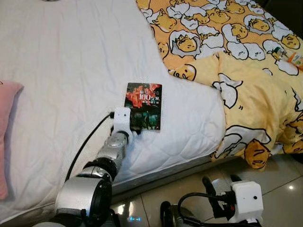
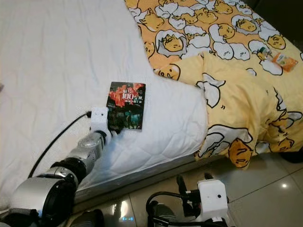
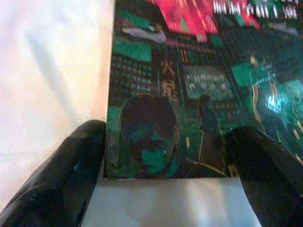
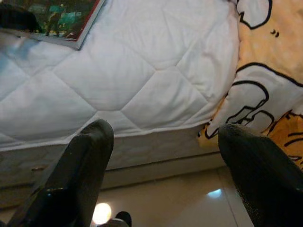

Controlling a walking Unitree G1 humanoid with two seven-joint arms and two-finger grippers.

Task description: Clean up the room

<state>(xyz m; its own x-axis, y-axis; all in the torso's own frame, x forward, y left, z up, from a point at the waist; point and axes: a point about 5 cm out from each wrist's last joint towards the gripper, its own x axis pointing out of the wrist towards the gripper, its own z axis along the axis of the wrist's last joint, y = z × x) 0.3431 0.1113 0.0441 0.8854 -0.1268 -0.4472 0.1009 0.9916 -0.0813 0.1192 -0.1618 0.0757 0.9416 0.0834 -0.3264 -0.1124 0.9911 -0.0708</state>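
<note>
Grabbing book (image 1: 143,106) off bed (image 1: 61,71). Left gripper (image 3: 165,161) spread wide at book's near edge, not pinching. Next: slide in, clamp.

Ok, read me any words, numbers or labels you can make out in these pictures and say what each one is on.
"100": large white number on the cover of the book lying on the white mattress, at the left gripper.
Remaining white title characters around that number: too blurred to read.
Small orange packet on the yellow cartoon duvet: print too small to read.
</note>
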